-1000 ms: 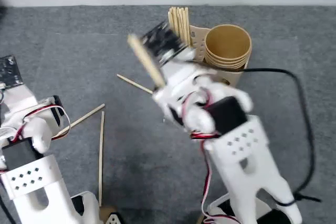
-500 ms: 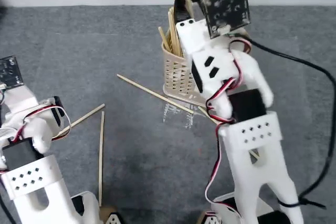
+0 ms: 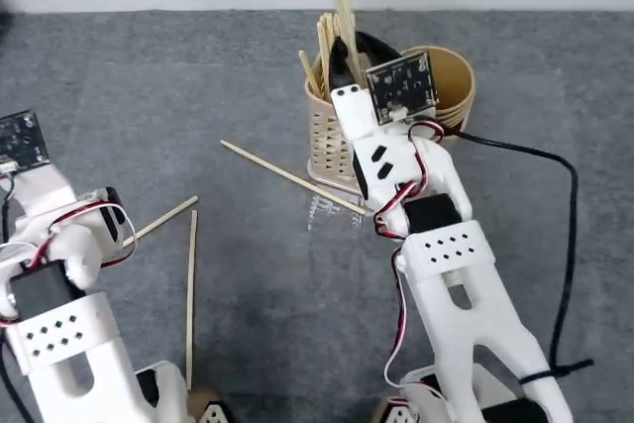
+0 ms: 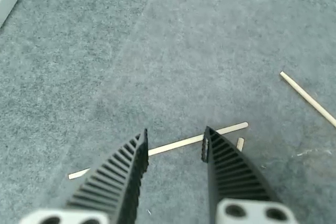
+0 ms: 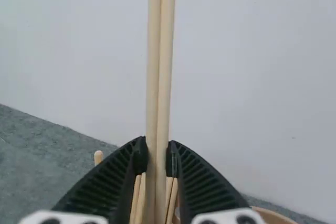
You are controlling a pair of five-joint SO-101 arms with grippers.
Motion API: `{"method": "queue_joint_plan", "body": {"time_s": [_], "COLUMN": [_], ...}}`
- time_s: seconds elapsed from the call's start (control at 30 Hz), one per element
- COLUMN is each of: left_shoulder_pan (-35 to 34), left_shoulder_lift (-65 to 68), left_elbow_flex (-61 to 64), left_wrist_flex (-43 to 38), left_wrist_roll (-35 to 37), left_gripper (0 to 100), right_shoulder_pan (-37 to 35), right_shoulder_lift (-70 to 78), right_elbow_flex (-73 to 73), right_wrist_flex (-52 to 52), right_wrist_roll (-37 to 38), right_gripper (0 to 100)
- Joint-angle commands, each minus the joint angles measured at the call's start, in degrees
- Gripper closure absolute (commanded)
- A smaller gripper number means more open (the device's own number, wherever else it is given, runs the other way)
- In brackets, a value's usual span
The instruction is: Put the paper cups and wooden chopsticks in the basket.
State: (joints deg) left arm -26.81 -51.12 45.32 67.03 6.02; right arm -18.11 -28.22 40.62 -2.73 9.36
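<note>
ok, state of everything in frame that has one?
right tool: shut on held chopsticks, upright over the basket.
left tool: open, empty.
basket: upright, partly filled.
paper cups: nested, upright.
loose chopsticks: three, lying flat.

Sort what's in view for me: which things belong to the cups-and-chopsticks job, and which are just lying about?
Job:
basket
paper cups, stacked
held chopsticks, clamped in the right gripper
loose chopsticks, three lying flat

Lying about:
black cable
white block
</note>
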Motion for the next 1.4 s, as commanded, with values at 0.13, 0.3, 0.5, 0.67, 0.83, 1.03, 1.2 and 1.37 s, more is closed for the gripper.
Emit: {"method": "queue_joint_plan", "body": {"time_s": [0.13,0.3,0.5,0.67,0.83,1.03,1.2,1.37], "left_shoulder_pan": [0.0,0.0,0.0,0.0,0.0,0.0,0.0,-0.1], "left_shoulder_lift": [-1.5,-1.5,-1.5,-1.5,-1.5,-1.5,-1.5,-1.5], "left_elbow_flex": [0.8,1.5,2.7,2.7,2.7,2.7,2.7,2.8], "left_wrist_flex": [-2.6,-2.5,-2.7,-2.7,-2.7,-2.7,-2.7,-2.5], "left_wrist_roll": [-0.4,-0.4,-0.4,-0.4,-0.4,-0.4,-0.4,-0.4], "left_gripper": [83,83,83,83,83,83,83,83], "right_shoulder_pan": [0.9,0.9,0.9,-1.4,-2.2,-1.5,-1.4,4.8], "right_shoulder_lift": [-1.9,-7.3,-14.5,-16.4,-16.3,-15.4,-12.7,-7.7], "right_elbow_flex": [-1.9,-8.6,-16.9,-18.1,-18.1,-12.0,-3.3,-1.0], "right_wrist_flex": [7.5,23.6,51.7,71.8,87.9,96.0,93.9,87.9], "right_wrist_roll": [-0.1,0.0,0.6,7.0,11.2,19.4,26.1,35.8], "right_gripper": [81.4,79.5,85.3,85.5,85.5,85.5,85.2,85.1]}}
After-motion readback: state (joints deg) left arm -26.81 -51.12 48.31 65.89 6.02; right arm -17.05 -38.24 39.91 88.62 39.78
